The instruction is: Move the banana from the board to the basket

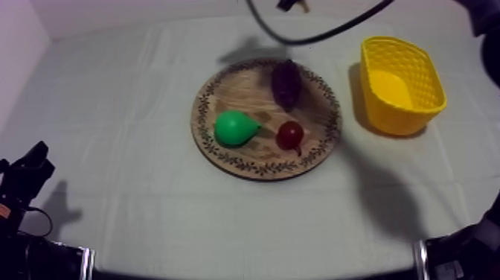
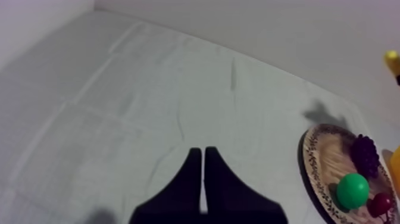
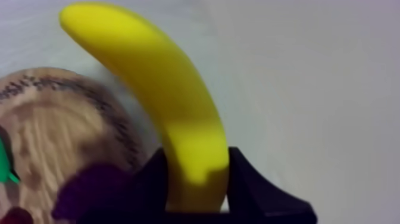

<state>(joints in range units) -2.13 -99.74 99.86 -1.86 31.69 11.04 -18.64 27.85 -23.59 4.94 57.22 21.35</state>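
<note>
My right gripper (image 3: 196,158) is shut on the yellow banana (image 3: 155,89), which stands up between its black fingers (image 3: 253,179), lifted above the rim of the round wooden board (image 3: 53,119) and the grapes (image 3: 95,190). The board (image 1: 223,97) lies mid-table in the top view, and the yellow basket (image 1: 425,68) stands to its right with nothing in it. My left gripper (image 2: 204,161) is shut on nothing; it rests low at the left (image 1: 30,167), far from the board (image 2: 324,158).
On the board lie a green pear (image 1: 235,127), dark purple grapes (image 1: 286,83) and a small red fruit (image 1: 290,135). The grey-white cloth (image 1: 126,89) is bare left of the board and along the front.
</note>
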